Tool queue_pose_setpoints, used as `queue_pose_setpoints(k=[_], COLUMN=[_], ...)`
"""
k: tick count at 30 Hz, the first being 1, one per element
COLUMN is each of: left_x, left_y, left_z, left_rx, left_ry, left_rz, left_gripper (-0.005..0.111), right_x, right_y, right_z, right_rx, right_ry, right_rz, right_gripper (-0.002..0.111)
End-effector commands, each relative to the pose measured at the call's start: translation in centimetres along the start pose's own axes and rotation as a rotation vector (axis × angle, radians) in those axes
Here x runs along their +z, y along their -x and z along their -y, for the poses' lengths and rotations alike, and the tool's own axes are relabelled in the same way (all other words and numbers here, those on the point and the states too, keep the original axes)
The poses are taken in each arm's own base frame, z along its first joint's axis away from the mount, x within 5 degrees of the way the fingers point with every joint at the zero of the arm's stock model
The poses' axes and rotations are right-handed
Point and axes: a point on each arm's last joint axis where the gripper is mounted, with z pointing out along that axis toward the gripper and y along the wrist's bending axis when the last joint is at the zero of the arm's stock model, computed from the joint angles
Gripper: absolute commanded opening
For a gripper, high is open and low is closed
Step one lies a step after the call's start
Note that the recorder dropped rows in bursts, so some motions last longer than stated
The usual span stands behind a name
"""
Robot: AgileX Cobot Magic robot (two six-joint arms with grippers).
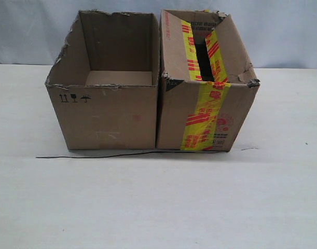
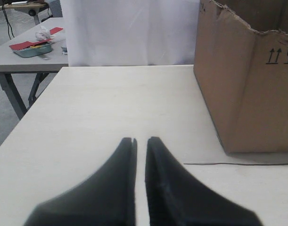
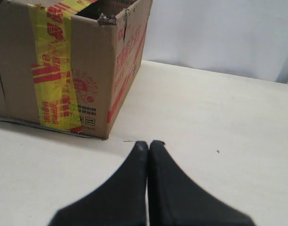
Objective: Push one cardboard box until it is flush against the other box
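The cardboard box (image 1: 205,111) with the yellow, red-striped tape stands on the right of the table, its torn corners up. The other box (image 1: 109,116), plain brown with small black symbols, stands on the left with its top open. Their inner side walls meet with no visible gap along the front. Neither gripper shows in the exterior view. My left gripper (image 2: 141,139) hovers low over the table beside the plain box (image 2: 247,94), its fingers nearly together with only a thin slit and nothing between them. My right gripper (image 3: 149,143) is shut and empty, a short way off the taped box (image 3: 63,70).
A thin black wire (image 1: 96,155) lies on the white table (image 1: 158,207) along the boxes' front edges and also shows by the plain box as wire (image 2: 238,164). A grey side table (image 2: 26,59) with clutter stands beyond the table's edge. White curtain behind.
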Motion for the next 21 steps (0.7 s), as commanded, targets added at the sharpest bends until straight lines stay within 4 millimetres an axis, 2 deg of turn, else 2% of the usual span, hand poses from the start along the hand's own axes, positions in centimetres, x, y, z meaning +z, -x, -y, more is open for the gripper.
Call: queue_pose_setpoints(k=[1, 11, 14, 17, 21], left_x=[0.0, 0.0, 0.0, 0.0, 0.0], left_y=[0.1, 0.1, 0.1, 0.1, 0.1], left_z=[0.1, 0.1, 0.1, 0.1, 0.1], left_rx=[-0.009, -0.009, -0.009, -0.009, -0.009], left_ry=[-0.012, -0.012, -0.012, -0.012, -0.012], left_rz=[0.011, 0.011, 0.011, 0.011, 0.011], left_gripper=[0.000, 0.000, 0.000, 0.000, 0.000], right_x=[0.1, 0.1, 0.1, 0.3, 0.6], right_y=[0.0, -0.2, -0.3, -0.7, -1.6], right_z=[0.0, 0.1, 0.4, 0.8, 0.8], right_rx=[-0.004, -0.014, -0.084, -0.087, -0.079], right_ry=[-0.009, -0.015, -0.058, -0.134, -0.143], right_rz=[0.019, 0.012, 0.000, -0.027, -0.055], right_gripper=[0.000, 0.000, 0.000, 0.000, 0.000])
